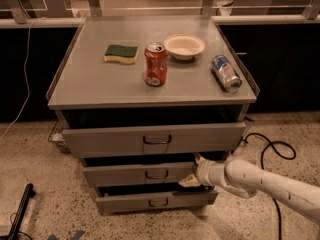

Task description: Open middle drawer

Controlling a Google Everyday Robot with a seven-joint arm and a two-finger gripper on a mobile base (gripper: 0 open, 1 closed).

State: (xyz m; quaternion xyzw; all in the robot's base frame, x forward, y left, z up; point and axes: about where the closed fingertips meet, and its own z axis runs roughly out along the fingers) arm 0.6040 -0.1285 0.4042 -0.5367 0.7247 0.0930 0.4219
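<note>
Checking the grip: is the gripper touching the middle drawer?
Touching. The camera view shows the gripper against the right end of the middle drawer, no gap between them.

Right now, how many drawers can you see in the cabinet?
3, stacked: the top drawer, the middle drawer and the bottom drawer, each slightly pulled out. The gripper is at the middle drawer's right end. None seems hidden.

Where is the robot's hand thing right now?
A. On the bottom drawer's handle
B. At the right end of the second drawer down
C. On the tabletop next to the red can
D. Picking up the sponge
B: the gripper sits against the right end of the middle drawer front, well below the cabinet top and to the right of that drawer's central handle.
</note>
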